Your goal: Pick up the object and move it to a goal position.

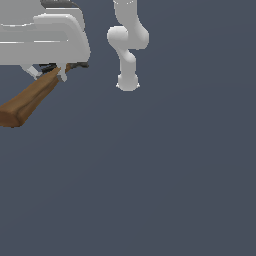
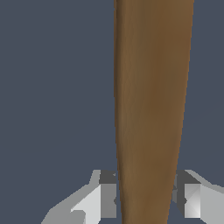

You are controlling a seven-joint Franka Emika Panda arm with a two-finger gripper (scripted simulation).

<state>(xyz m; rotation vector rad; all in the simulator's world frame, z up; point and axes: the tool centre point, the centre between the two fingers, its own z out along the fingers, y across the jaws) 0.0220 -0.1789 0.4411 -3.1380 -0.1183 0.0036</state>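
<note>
The claw hammer (image 1: pixel 31 97) hangs in my gripper (image 1: pixel 50 71) at the upper part of the exterior view's left. Its brown wooden handle slants down toward the left edge, and its small dark head (image 1: pixel 77 65) pokes out just past the fingers. In the wrist view the handle (image 2: pixel 151 109) runs straight between my two fingers (image 2: pixel 105 197), which press against it on both sides. The gripper (image 2: pixel 146 199) is shut on the handle close to the head. The hammer is lifted off the dark floor.
The white arm's base and lower links (image 1: pixel 128 45) stand at the top middle of the exterior view. The plain dark grey-blue floor (image 1: pixel 160 175) fills everything else in view. No goal marker shows.
</note>
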